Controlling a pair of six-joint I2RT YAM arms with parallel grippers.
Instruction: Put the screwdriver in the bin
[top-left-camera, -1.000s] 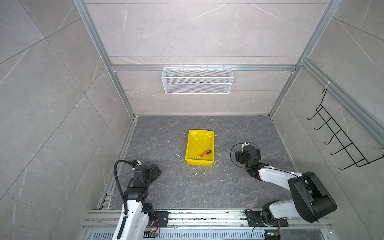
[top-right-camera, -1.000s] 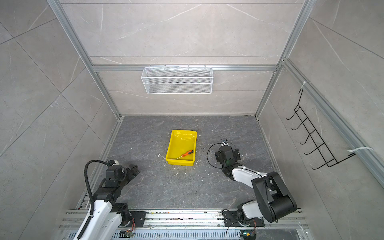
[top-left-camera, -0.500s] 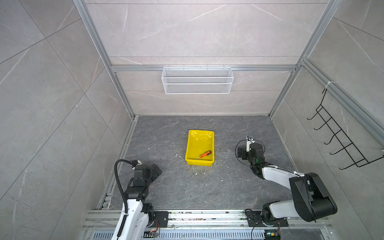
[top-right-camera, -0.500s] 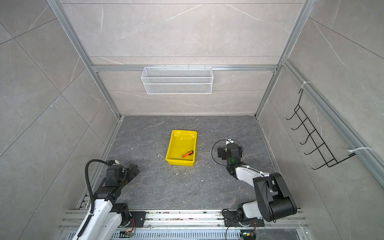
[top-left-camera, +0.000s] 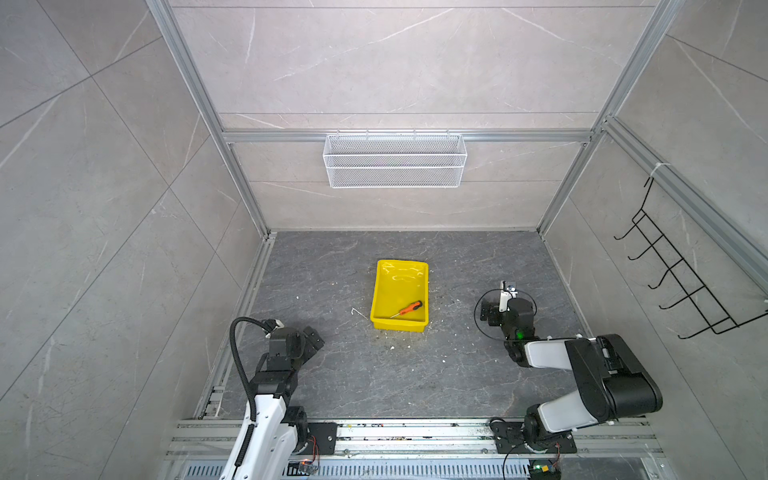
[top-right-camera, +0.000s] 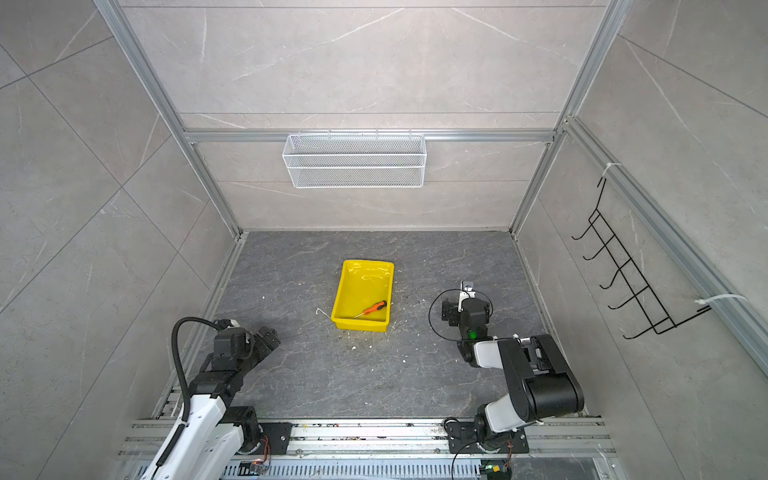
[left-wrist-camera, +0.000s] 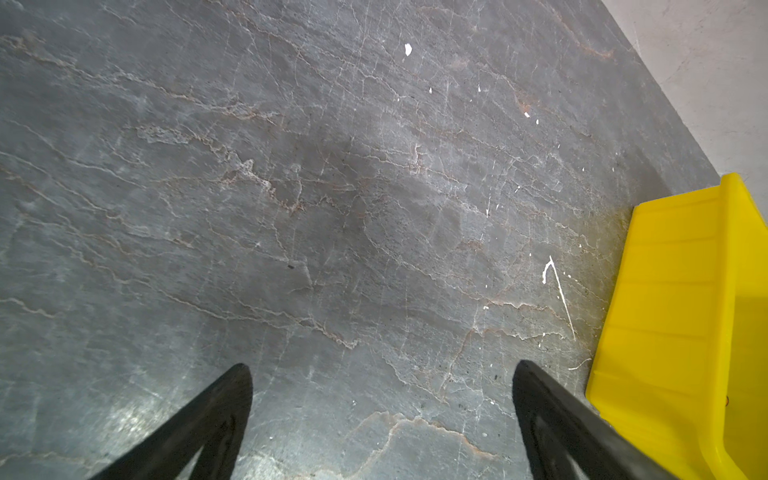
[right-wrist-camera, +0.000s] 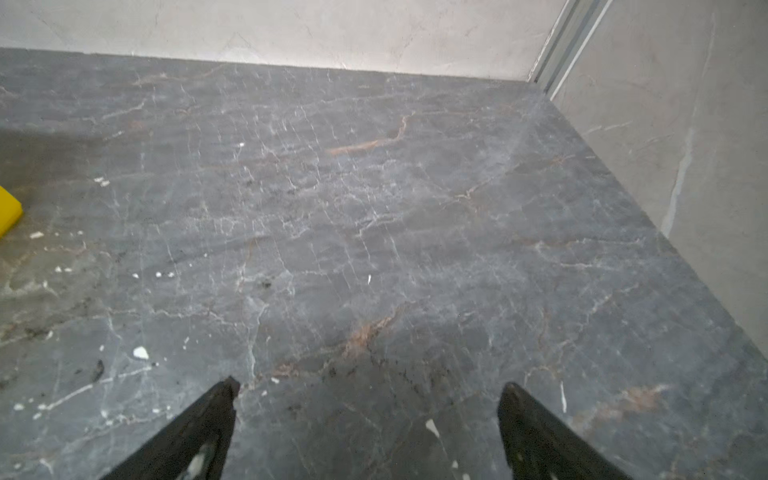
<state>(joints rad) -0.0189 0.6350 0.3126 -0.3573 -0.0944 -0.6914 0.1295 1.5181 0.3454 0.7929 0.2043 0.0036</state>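
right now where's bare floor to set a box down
Bare dark stone floor lies between the shallow yellow plastic bin and the back wall, and on both its sides. Crowded: the bin's near end holds the orange-handled screwdriver, white scraps litter its front, left arm and right arm fill the front corners.

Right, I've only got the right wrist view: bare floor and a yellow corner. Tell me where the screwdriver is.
Observer: The screwdriver lies flat inside the bin, close to its near wall.
Operator: Give me its angle.
Observer: Diagonal in both top views, with the orange handle to the right and the shaft tip to the left.
Operator: Now report the left gripper.
Observer: The left gripper is open over the floor, beside the bin, with nothing between its fingers.
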